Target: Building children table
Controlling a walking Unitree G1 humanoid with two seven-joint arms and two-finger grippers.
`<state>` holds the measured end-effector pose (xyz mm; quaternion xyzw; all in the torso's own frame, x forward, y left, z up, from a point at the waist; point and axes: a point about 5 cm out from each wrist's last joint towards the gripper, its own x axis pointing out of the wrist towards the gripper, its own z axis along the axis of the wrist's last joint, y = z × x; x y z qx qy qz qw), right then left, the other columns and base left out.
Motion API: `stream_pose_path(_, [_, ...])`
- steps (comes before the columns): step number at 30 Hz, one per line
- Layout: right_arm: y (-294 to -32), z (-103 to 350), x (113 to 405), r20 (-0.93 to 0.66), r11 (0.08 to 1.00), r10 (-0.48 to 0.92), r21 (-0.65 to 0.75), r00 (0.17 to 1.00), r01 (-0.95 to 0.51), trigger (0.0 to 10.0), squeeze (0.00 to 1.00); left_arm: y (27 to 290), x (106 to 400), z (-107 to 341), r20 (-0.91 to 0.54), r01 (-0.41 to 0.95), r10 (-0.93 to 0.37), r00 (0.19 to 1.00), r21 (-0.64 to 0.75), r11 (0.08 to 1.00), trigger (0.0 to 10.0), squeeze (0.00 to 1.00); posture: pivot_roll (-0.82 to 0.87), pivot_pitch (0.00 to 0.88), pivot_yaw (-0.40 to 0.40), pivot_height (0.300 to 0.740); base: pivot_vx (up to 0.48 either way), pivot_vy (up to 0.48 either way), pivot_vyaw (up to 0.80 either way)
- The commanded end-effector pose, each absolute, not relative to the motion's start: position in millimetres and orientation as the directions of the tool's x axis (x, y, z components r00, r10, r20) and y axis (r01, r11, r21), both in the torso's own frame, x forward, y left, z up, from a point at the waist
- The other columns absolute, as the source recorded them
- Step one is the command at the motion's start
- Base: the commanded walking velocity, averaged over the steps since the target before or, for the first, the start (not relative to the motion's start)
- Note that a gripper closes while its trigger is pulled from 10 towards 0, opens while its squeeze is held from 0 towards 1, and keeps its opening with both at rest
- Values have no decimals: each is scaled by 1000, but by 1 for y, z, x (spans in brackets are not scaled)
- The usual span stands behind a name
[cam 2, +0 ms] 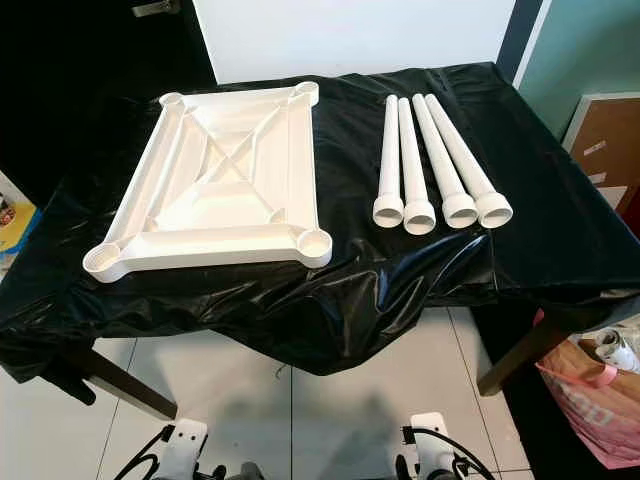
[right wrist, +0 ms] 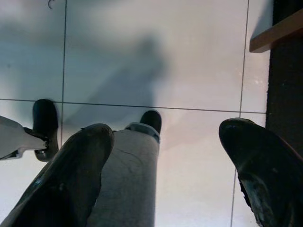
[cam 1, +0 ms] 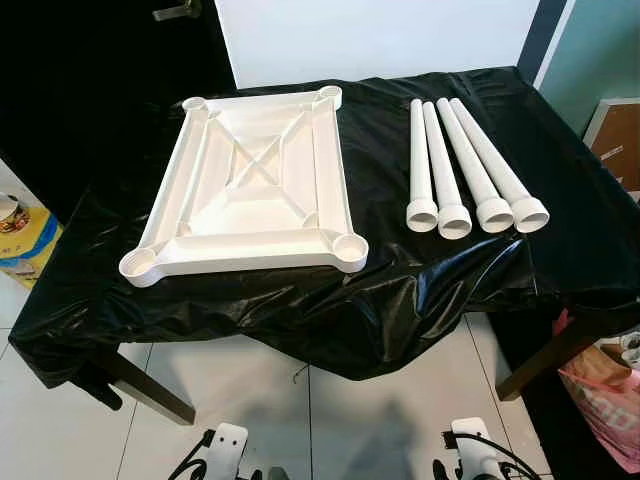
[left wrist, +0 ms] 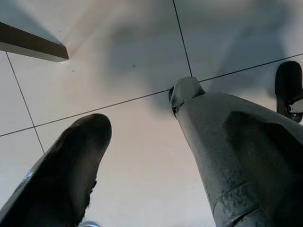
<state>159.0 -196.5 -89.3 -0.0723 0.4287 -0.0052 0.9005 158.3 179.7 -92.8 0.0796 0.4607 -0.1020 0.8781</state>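
Observation:
A white plastic table top [cam 1: 250, 215] lies upside down on the left half of a table draped in black sheet [cam 1: 400, 290], with round sockets at its corners. To its right, several white tube legs [cam 1: 470, 165] lie side by side, their open ends facing me. Both arms hang low, well short of the table. In the left wrist view my left gripper [left wrist: 142, 123] is open over the tiled floor. My right gripper [right wrist: 168, 135] is open too, its black fingers [right wrist: 71, 179] wide apart above the floor and my own leg.
The draped table stands on wooden legs [cam 1: 150, 385] on white floor tiles [cam 1: 390, 420]. A pink bag [cam 1: 605, 400] and a cardboard box [cam 1: 615, 140] are at the right. A yellow and blue box [cam 1: 25, 245] sits at the left.

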Motion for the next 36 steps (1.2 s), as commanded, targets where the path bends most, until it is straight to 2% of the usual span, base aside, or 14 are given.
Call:
stream_pose_path(1, [-196,-92,153,-790,994,-66,-108,610,-32,10000,1000,177,149,-96,-838,266,-159,522,-17,964,10000,1000,-5,30,59,740,0,0,0])
stream_pose_path(3, [-195,-92,153,-789,994,-63,-102,612,-28,10000,1000,176,149,-96,-834,265,-169,525,-29,964,10000,1000,-5,30,59,740,0,0,0])
stream_pose_path(4, [-196,-92,153,-787,995,-63,-100,614,-26,10000,1000,177,150,-95,-830,278,-165,532,-12,961,10000,729,-5,35,59,740,0,0,0])
stream_pose_path(6, [-196,-92,154,-786,994,-65,-102,615,-25,10000,1000,177,151,-95,-829,288,-158,537,5,958,10000,729,-5,36,58,740,0,0,0])
stream_pose_path(7, [-196,-91,154,-782,994,-66,-107,619,-30,10000,0,177,152,-94,-825,296,-156,544,15,955,10000,0,-4,39,58,740,0,0,0])
stream_pose_path(12, [-197,-89,158,-757,995,-61,-97,650,-19,10000,0,176,155,-92,-799,309,-169,577,22,951,10000,0,-7,50,55,740,0,0,0])
stream_pose_path(16, [-200,-80,172,-709,998,-53,-69,704,5,10000,0,173,159,-89,-760,302,-189,622,11,953,10000,0,1,54,34,740,0,0,0])
stream_pose_path(18, [-200,-80,172,-709,998,-53,-69,704,5,10000,0,173,159,-89,-760,302,-189,622,11,953,10000,0,1,54,34,740,0,0,0])
stream_pose_path(22, [-199,-71,187,-652,997,-24,-67,757,-27,10000,0,169,162,-87,-738,329,-216,639,9,944,10000,0,9,56,23,740,0,0,0])
stream_pose_path(24, [-197,-65,196,-614,997,-11,-68,789,-39,10000,0,161,174,-80,-701,376,-264,663,7,927,10000,0,13,53,17,740,0,0,0])
stream_pose_path(26, [-192,-55,209,-543,996,19,-62,840,-62,10000,0,129,224,-48,-539,488,-395,744,35,872,10000,0,14,45,18,740,0,0,0])
stream_pose_path(28, [-192,-55,209,-543,996,19,-62,840,-62,10000,0,129,224,-48,-539,488,-395,744,35,872,10000,0,14,45,18,740,0,0,0])
stream_pose_path(30, [-187,-48,217,-480,996,47,-49,876,-80,10000,0,114,243,-31,-445,545,-465,766,66,836,10000,0,12,39,23,740,0,0,0])
stream_pose_path(36, [-182,-37,223,-391,993,92,-34,916,-114,10000,0,110,243,-26,-392,584,-519,760,58,810,10000,0,3,36,32,740,0,0,0])
